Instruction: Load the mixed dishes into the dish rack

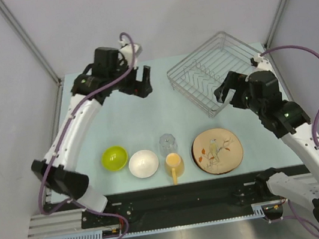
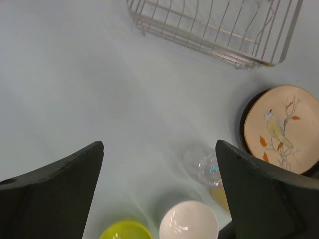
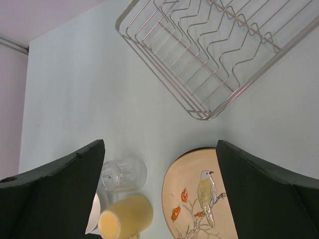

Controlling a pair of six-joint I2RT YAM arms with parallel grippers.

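The dishes stand in a row near the table's front: lime-green bowl (image 1: 114, 158), white bowl (image 1: 143, 163), clear glass (image 1: 167, 143), yellow mug (image 1: 175, 165) and tan floral plate (image 1: 217, 151). The silver wire dish rack (image 1: 215, 71) sits empty at the back right. My left gripper (image 1: 144, 85) is open and empty, raised at the back centre, left of the rack. My right gripper (image 1: 226, 92) is open and empty, raised beside the rack's near edge. The left wrist view shows the white bowl (image 2: 188, 226), glass (image 2: 203, 166), plate (image 2: 280, 128) and rack (image 2: 219, 30). The right wrist view shows the glass (image 3: 123, 174), mug (image 3: 126, 216), plate (image 3: 197, 199) and rack (image 3: 214, 55).
Grey walls with metal corner posts (image 1: 28, 40) enclose the pale table (image 1: 117, 123). A black rail (image 1: 177, 195) runs along the near edge by the arm bases.
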